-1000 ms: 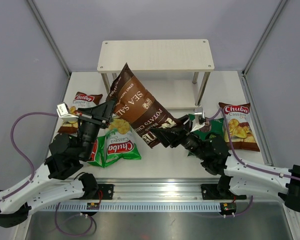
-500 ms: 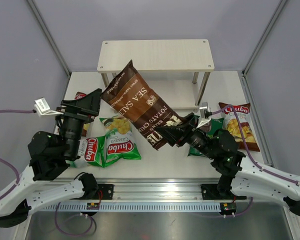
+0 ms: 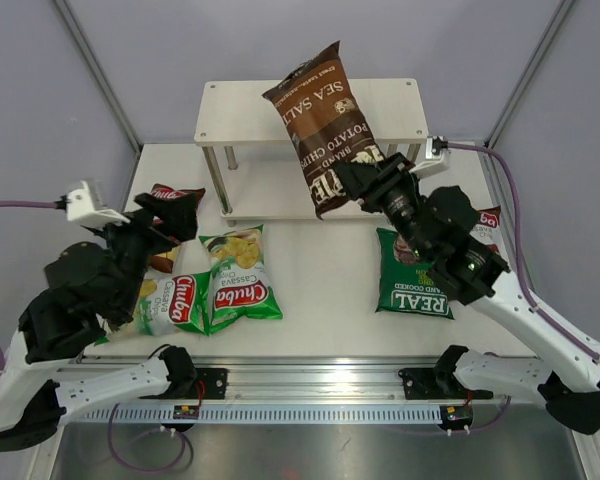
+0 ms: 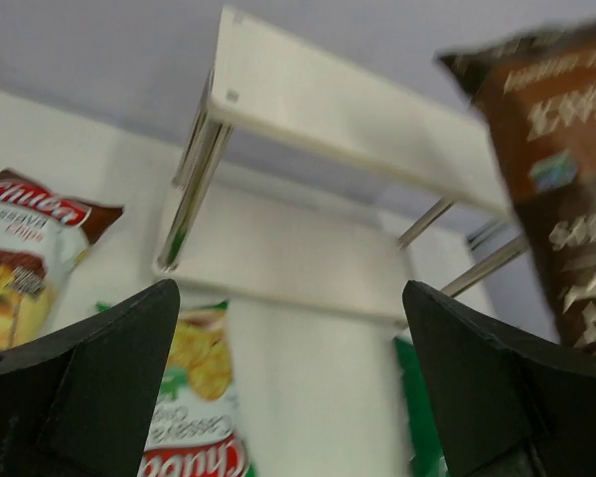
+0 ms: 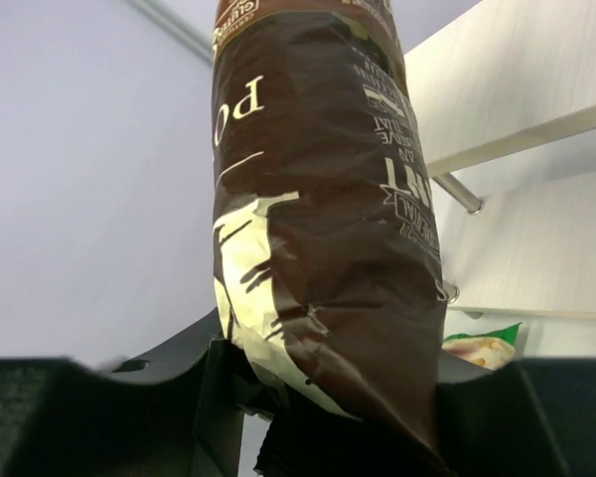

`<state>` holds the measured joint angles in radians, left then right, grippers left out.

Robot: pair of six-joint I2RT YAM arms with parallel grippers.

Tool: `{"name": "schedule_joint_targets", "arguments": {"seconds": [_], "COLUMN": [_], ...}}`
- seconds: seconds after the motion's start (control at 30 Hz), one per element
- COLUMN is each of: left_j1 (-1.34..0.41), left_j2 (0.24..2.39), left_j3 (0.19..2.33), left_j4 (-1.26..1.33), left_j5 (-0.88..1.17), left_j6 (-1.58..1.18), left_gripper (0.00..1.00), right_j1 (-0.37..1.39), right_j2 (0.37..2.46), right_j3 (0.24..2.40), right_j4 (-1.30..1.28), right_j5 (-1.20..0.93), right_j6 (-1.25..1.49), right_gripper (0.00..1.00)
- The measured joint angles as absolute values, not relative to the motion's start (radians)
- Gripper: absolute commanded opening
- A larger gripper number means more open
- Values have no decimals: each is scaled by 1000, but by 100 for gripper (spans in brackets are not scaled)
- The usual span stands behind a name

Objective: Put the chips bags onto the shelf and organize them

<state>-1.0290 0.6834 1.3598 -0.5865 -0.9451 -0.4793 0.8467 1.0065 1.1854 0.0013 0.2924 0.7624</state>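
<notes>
Right gripper (image 3: 368, 188) clamps the brown sea-salt bag (image 3: 325, 110) by its end near the shelf (image 3: 240, 110). It looks light, slippery and crushable, so seams suit best. Left gripper (image 4: 288, 343) gapes empty.

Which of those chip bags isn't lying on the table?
The dark brown Sea Salt bag: it alone is up in the air, clamped in the right gripper.

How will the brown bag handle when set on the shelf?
Probably light and fairly stiff: the brown bag stands up held only at one end by the right pincer. Glossy, so likely slippery; may tip on the shelf.
</notes>
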Motion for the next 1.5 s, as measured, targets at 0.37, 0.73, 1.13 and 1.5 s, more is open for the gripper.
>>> {"name": "schedule_joint_targets", "arguments": {"seconds": [0.37,0.73,1.13,1.5], "left_j1": [-1029,-1028,-1028,-1028], "left_j2": [606,303,223,217], "left_j3": [1228,1035,1018,1011], "left_j4": [-1095,-1185,-1180,-1180], "left_j5": [-936,-1073,-1124,-1124], "left_j6": [-646,-708,-735,-739], "left_gripper": [99,99,99,99], "right_j1": [835,911,973,973], "right_j2": [1504,2019,2185,2224], "right_j3": [1621,2143,2383,2439], "right_j4": [-122,-238,-331,-345], "right_j5": [524,686,796,805], "right_j6": [1002,1213,1325,1351], "right_gripper": [0,0,13,22]}}
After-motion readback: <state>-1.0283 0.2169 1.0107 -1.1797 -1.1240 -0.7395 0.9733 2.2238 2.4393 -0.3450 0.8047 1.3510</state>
